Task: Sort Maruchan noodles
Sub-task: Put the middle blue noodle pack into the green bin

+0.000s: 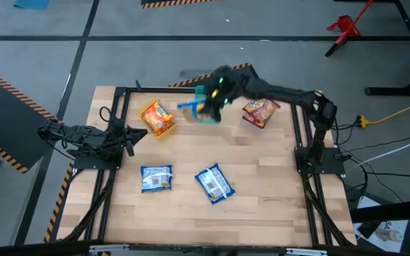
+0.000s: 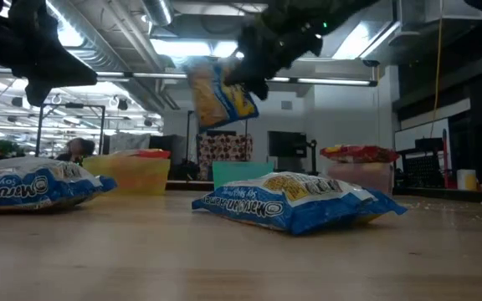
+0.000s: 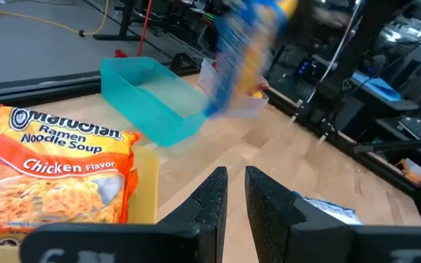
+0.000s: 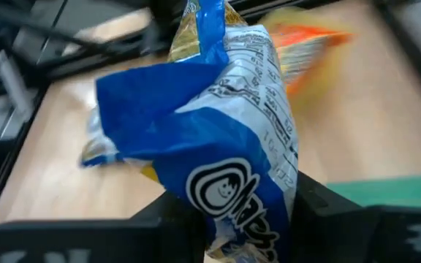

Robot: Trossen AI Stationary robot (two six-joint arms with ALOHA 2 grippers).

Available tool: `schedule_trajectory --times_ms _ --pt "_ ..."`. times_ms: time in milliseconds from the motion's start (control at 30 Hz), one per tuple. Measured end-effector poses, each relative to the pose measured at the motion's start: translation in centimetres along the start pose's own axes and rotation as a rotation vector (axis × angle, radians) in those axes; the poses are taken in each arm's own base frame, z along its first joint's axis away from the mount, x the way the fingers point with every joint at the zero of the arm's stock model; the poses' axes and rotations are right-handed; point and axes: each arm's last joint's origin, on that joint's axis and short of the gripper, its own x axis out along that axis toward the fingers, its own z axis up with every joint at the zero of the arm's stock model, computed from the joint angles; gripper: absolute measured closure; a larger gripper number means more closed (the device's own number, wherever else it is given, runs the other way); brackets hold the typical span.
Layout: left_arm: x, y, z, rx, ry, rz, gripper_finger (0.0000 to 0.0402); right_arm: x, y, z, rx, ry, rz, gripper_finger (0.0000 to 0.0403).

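Note:
My right gripper point(image 1: 213, 96) reaches to the table's far middle and is shut on a blue-and-white Maruchan packet point(image 2: 217, 96), held in the air above the teal bin point(image 1: 206, 114). An orange chicken packet point(image 1: 156, 117) lies on the yellow bin point(image 3: 146, 183). A red packet point(image 1: 260, 112) lies on the clear bin point(image 2: 362, 176). Two blue packets point(image 1: 156, 178) point(image 1: 214, 183) lie flat on the wood nearer the front. My left gripper point(image 3: 236, 193) waits at the table's left side, fingers nearly together with nothing between them. My right gripper pinches one end of the blue packet point(image 4: 236, 201) between its two fingers point(image 4: 177, 219). The fingers slant down from the table's right side. The packet is crumpled at the hold and hangs tilted below the fingers, lifted clear of the table and bins.
A black frame point(image 1: 301, 128) runs along the table's left, right and far sides. The three bins stand in a row at the far edge. Bare wood lies between the bins and the two blue packets, and along the near edge.

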Motion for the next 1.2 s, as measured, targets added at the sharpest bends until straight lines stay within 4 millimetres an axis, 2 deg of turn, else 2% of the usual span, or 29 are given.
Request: schedule_trajectory --times_ms 233,333,433,567,733,1067,1200 --pt "0.0 0.0 0.0 0.000 -0.001 0.001 0.0357 -5.0 -7.4 -0.9 0.152 -0.084 -0.144 0.0300" --pt "0.0 0.0 0.0 0.000 -0.005 0.007 0.0357 -5.6 -9.6 -2.5 0.236 -0.124 -0.185 0.0300" --pt "0.0 0.0 0.0 0.000 -0.008 0.011 0.0357 -5.2 -11.1 -4.4 0.334 -0.184 -0.199 0.0300" --pt "0.0 0.0 0.0 0.000 -0.008 0.011 0.0357 -4.7 -11.8 -6.6 0.461 -0.239 -0.157 0.0299" --pt "0.0 0.0 0.0 0.006 -0.008 0.011 0.0357 -3.3 -11.3 -8.6 0.533 -0.230 -0.165 0.0299" --pt "0.0 0.2 0.1 0.008 -0.037 0.051 0.0357 -1.0 -9.1 -8.3 0.421 -0.210 -0.198 0.0299" --pt "0.0 0.2 0.1 0.010 -0.038 0.056 0.0357 0.2 -9.1 -8.7 0.408 -0.201 -0.193 0.0299"
